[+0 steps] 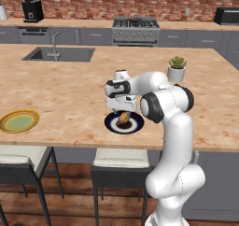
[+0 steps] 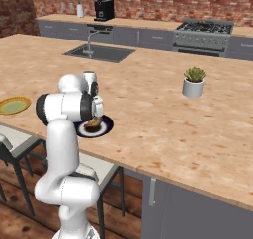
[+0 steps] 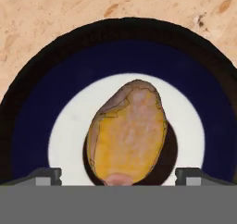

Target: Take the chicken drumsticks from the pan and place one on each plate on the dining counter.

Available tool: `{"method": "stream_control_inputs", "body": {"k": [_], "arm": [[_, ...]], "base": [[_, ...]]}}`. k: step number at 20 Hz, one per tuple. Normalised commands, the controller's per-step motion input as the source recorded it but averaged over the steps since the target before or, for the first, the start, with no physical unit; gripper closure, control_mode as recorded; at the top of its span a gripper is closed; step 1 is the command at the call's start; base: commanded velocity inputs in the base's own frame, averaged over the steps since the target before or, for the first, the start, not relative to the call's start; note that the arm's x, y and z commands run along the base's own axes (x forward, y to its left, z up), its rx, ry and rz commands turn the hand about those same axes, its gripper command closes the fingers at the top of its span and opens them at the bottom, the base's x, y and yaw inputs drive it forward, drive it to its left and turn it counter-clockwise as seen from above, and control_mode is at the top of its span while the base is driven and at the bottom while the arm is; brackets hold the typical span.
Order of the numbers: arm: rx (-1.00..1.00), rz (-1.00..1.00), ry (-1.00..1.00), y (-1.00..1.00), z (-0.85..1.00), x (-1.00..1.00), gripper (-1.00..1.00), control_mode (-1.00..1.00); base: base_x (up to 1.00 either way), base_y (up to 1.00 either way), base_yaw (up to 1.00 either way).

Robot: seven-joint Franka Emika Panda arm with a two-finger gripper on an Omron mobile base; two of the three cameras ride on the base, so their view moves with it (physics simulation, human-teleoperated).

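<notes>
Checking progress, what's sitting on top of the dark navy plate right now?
One chicken drumstick lies on the dark navy plate, over its dark centre. The claw is above it, open. The plate's middle under the drumstick is covered.

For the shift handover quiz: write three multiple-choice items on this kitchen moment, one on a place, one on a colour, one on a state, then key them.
1. Where is the drumstick?
A. in the sink
B. over the dark navy plate
C. on the yellow-green plate

2. What colour is the plate that lies bare near the counter's edge?
A. yellow-green
B. red
C. white

3. How do the pincer's fingers stand in the hand view?
A. spread apart, tips clear of the meat on either side
B. pressed together
C. clamped on a cup

Key:
1 B, both base views show the drumstick beneath the pincer at the navy plate.
2 A, the plate to the left with no food on it is yellow-green.
3 A, the two tips show wide apart at the bottom corners, the drumstick between them untouched.
</notes>
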Motion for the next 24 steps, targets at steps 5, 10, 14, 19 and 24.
{"method": "stream_control_inputs", "body": {"k": [5,10,14,19,24], "arm": [[0.13,0.00,-0.11,-0.05,0.50,-0.23,-1.00,-1.00],[0.14,0.07,-0.02,-0.14,0.49,-0.62,-1.00,-1.00],[0.03,0.22,-0.06,-0.24,0.32,-0.88,-1.00,-1.00],[0.00,0.28,-0.05,-0.26,0.32,-0.79,-1.00,-1.00],[0.00,0.31,-0.05,-0.32,0.38,-0.73,-1.00,-1.00]], "base": [[0.00,0.00,0.00],[0.00,0.00,0.00],[0.00,0.00,0.00],[0.00,0.00,0.00],[0.00,0.00,0.00]]}}
